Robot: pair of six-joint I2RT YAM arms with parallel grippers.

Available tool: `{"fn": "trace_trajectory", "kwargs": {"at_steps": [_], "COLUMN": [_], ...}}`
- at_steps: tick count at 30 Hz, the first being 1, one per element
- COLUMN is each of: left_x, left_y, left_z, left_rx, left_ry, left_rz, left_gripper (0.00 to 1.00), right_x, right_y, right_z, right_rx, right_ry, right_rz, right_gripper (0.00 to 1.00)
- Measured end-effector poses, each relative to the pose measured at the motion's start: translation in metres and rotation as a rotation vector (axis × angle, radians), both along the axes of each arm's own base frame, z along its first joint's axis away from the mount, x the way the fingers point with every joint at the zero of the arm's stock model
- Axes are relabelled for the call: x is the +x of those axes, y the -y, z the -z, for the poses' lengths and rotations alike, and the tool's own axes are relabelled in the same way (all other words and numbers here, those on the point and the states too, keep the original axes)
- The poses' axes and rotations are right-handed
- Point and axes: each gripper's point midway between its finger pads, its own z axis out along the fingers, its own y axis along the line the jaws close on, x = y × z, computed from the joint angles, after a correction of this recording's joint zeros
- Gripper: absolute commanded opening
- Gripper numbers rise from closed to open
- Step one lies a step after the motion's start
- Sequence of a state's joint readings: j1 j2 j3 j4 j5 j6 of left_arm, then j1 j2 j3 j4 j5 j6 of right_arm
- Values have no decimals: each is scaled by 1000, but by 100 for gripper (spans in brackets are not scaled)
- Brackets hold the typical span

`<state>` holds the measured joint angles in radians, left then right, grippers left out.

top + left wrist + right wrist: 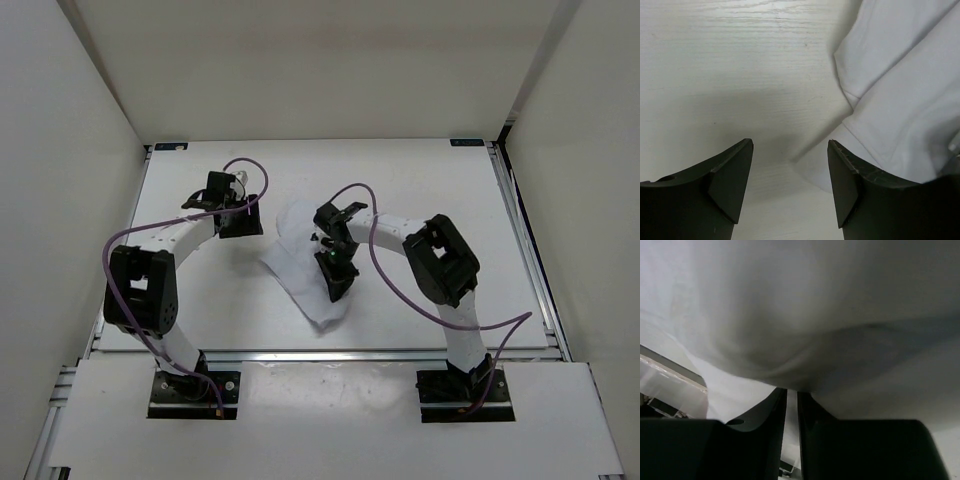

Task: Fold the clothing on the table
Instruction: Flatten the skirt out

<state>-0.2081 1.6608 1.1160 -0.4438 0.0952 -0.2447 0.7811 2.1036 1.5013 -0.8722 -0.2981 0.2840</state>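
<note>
Since the clothing [296, 268] is thin, limp and light, it will likely sag and crease wherever it is lifted, so a hem or corner on each side looks the sensible place to take hold. Plain white and rumpled, it lies near the middle of the desk [430, 180]. On it, the right fingers [775, 425] are nearly together, pinching a fold that drapes over them. The left fingers [730, 185] stand wide apart over bare desk, just beside its edge.

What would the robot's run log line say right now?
left gripper: open, beside clothing, over table | right gripper: shut on clothing | fold: not finished
</note>
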Motion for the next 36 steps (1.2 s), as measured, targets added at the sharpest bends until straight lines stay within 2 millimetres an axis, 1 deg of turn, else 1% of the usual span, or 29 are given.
{"fn": "trace_trajectory", "kwargs": {"at_steps": [2, 5, 8, 10, 12, 14, 16, 18, 20, 21, 22, 23, 28, 29, 31, 33, 36], "left_x": [-1, -8, -12, -16, -19, -23, -26, -28, -30, -30, -31, -32, -41, -43, -46, -47, -47], "left_y": [-3, -5, -4, -4, -6, -8, -10, -11, -11, -11, -11, -11, -7, -7, -5, -2, -1], "left_z": [2, 5, 3, 2, 1, 2, 2, 1, 0, -1, -1, -1, 4, 6, 9, 8, 5], "left_rx": [-12, -15, -21, -25, -26, -27, -27, -28, -30, -30, -31, -33, -51, -53, -54, -57, -65], "left_ry": [4, -6, -6, -2, -2, -7, -9, -9, -7, -6, -6, -4, -25, -30, -39, -38, -30], "left_rz": [-12, -16, -12, -10, -13, -19, -23, -24, -26, -26, -26, -27, -24, -24, -18, -13, -7], "left_gripper": [72, 72, 73, 73, 73, 73, 73, 73, 73, 73, 73, 72, 72, 73, 73, 73, 73], "right_x": [5, 20, 45, 71, 103, 138, 169, 186, 186, 184, 180, 174, 133, 125, 117, 115, 123], "right_y": [8, 22, 35, 42, 48, 51, 54, 55, 53, 49, 45, 38, -3, -9, -17, -18, -16], "right_z": [1, 2, 2, 2, 1, -2, -5, -10, -16, -18, -21, -24, -43, -44, -44, -43, -43], "right_rx": [-5, -18, -46, -66, -83, -97, -107, -108, -114, -116, -116, -114, -68, -61, -56, -58, -63], "right_ry": [-22, -38, -37, -5, 55, 140, 233, 296, 324, 331, 339, 348, 351, 346, 338, 331, 324], "right_rz": [32, 85, 132, 154, 173, 189, 195, 197, 182, 172, 158, 140, 66, 57, 52, 65, 115], "right_gripper": [19, 19, 19, 21, 23, 31, 41, 47, 50, 51, 50, 51, 48, 48, 47, 47, 47]}}
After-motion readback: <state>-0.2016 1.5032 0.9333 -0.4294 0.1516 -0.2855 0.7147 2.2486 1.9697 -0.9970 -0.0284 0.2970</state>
